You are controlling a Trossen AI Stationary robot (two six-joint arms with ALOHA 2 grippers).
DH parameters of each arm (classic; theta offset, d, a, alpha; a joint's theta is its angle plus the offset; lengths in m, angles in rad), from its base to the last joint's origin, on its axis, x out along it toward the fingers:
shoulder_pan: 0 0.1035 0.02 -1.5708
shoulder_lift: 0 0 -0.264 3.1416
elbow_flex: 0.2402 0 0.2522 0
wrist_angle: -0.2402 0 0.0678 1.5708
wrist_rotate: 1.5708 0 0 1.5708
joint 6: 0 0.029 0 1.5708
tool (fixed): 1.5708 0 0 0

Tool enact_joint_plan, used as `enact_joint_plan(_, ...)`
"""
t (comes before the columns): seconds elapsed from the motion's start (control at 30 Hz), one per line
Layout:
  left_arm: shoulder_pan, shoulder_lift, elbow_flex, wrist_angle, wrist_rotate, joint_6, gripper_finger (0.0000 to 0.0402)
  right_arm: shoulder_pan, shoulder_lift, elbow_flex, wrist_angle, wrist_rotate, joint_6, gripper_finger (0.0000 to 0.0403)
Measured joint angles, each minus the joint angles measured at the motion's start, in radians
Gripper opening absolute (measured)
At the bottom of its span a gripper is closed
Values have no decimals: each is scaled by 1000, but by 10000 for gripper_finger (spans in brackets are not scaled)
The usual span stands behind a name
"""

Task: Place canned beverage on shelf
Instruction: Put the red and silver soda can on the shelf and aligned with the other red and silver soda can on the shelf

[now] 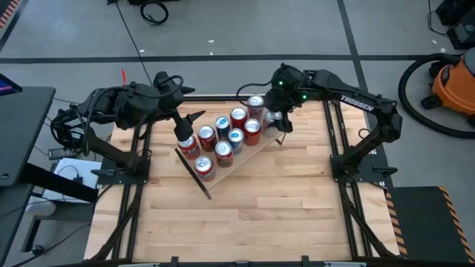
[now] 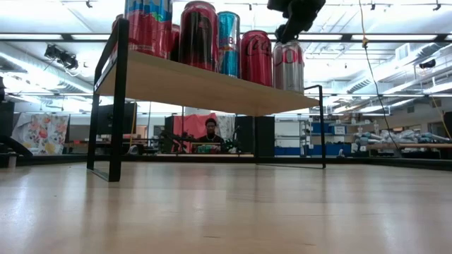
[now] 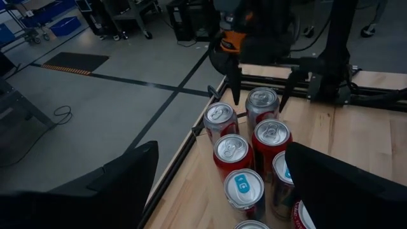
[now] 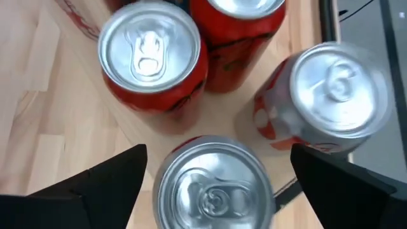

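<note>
The shelf [image 1: 245, 152] stood slanted across the far middle of the table [image 1: 245, 222], raised on thin black legs, with a crowd of cans packed upright on its board. In the high view eight or so tops showed: red cans such as one at [image 1: 206, 136], a blue-topped can [image 1: 222, 124], and a silver can [image 1: 256, 103] at the shelf's far end. From table height the cans lined the board's edge, a dark red one [image 2: 198, 35] beside a blue one [image 2: 228, 42], then a red cola can [image 2: 256, 58] and a silver-and-red can [image 2: 288, 66].

The right gripper [image 1: 274, 119] hung right above that far end of the shelf, its fingers spread wide on either side of a silver-topped can [image 4: 213, 184] below, not closed on it. The left gripper [image 1: 182, 132] hovered over the shelf's near-left end, above the cans there, its fingers also spread wide and holding nothing.

A person [image 2: 210, 132] sat in the room beyond the table.
</note>
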Motion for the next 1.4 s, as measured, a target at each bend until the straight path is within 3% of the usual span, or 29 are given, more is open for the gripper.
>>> enact_joint_plan(0.33,0,0,0,0,0,0,354,2,0,128,-67,34,28,398)
enact_joint_plan(0.63,0,0,0,-3,0,-19,354,8,-1,195,-224,147,165,398)
enact_joint_plan(0.9,0,0,0,-30,0,-19,354,13,-1,196,-364,155,311,398)
enact_joint_plan(1.4,-4,0,0,-37,0,-15,354,50,-1,51,-247,153,313,342)
